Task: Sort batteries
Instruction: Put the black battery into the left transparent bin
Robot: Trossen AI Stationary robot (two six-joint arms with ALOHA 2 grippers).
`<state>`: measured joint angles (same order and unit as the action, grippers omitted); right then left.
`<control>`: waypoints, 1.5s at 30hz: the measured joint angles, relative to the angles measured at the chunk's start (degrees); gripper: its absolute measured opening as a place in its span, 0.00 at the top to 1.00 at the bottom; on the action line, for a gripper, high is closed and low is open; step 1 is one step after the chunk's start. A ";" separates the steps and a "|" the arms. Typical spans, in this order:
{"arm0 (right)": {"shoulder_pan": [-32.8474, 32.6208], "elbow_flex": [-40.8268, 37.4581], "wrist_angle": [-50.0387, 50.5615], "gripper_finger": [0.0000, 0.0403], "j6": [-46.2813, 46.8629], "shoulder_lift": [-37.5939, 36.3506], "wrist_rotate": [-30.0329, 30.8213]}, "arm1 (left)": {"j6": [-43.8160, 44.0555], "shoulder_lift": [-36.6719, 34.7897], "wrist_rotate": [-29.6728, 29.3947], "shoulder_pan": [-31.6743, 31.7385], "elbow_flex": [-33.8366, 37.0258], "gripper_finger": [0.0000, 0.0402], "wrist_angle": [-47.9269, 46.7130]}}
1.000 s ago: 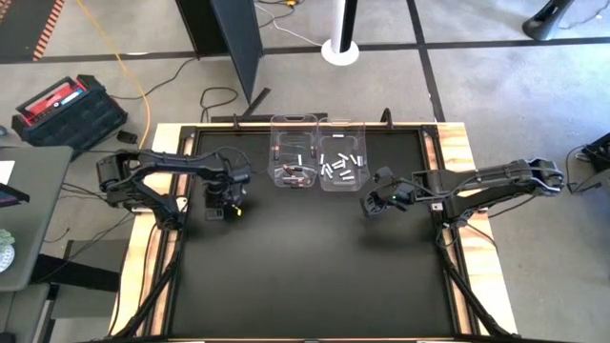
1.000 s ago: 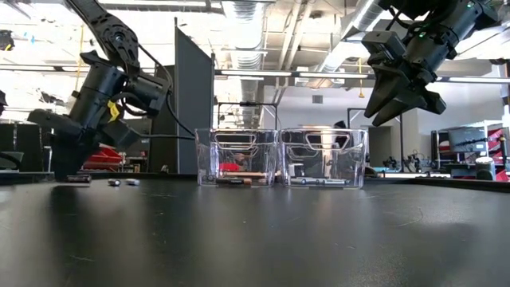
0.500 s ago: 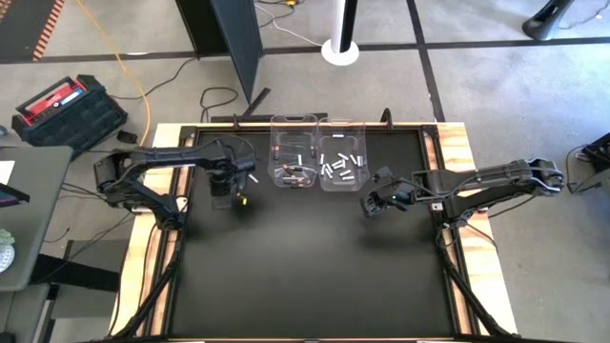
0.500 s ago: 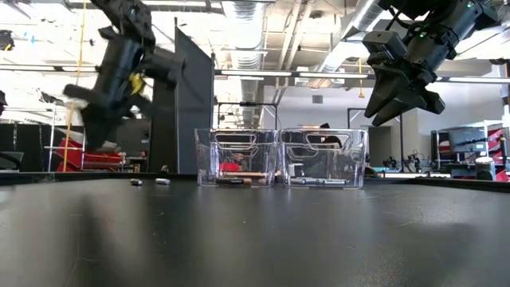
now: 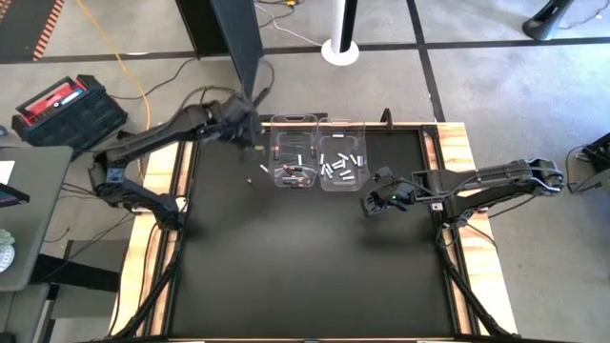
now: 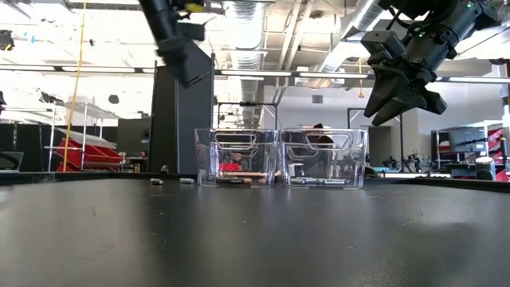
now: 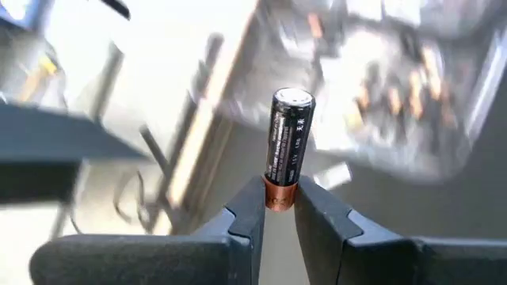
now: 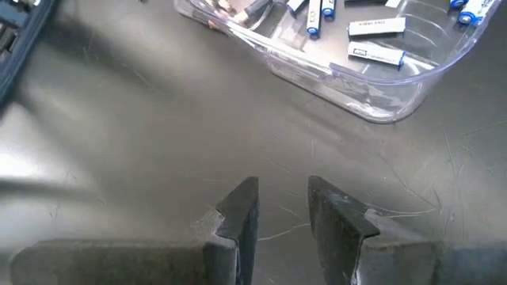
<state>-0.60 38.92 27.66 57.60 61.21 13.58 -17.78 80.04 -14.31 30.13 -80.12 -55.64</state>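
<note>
left gripper (image 7: 279, 212) pinches dark battery (image 7: 286, 136) by copper end, axis along fingers | bins (image 5: 294, 162) just beside | right gripper (image 8: 283, 207) parted, empty

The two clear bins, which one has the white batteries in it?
The right bin, the one nearer the right gripper, holds the white batteries. The left bin holds dark, copper-ended ones.

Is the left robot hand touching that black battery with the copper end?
Touching. The left wrist view shows the left end effector pinching the copper end of the dark battery between both fingers, with the battery standing up above them.
</note>
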 joint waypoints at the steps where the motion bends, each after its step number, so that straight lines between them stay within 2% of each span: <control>1: 0.00 0.00 0.00 0.69 0.00 0.00 -0.02 | -0.84 0.70 -0.05 0.37 -1.03 0.86 2.43; 5: 0.00 0.00 0.12 0.69 0.00 -0.01 -0.01 | -3.44 5.99 0.42 0.57 -5.97 0.86 8.80; 12: 0.00 0.00 0.17 0.69 0.01 0.00 0.00 | -4.54 22.53 0.71 0.70 -20.08 0.86 9.57; 19: 0.04 0.00 0.17 0.69 0.46 -0.02 0.00 | -3.98 39.19 3.14 0.74 -34.26 0.86 5.96; 25: 0.04 0.00 0.17 0.69 0.47 -0.02 -0.01 | -0.72 49.13 6.87 0.72 -42.83 0.86 -0.29; 31: 0.04 0.00 0.21 0.69 0.42 -0.01 -0.01 | 2.09 53.11 8.14 0.73 -45.19 0.86 -3.69; 40: 0.07 0.00 0.66 0.69 -1.05 -0.02 0.00 | 9.40 53.76 9.67 3.79 -43.38 0.86 -6.70; 45: 0.49 0.00 0.70 0.69 -2.15 0.00 -0.02 | 12.53 54.98 13.90 5.55 -43.38 0.86 -6.32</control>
<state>-0.11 38.92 28.36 55.46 61.21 13.56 -5.25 135.03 -0.41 35.68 -123.50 -61.96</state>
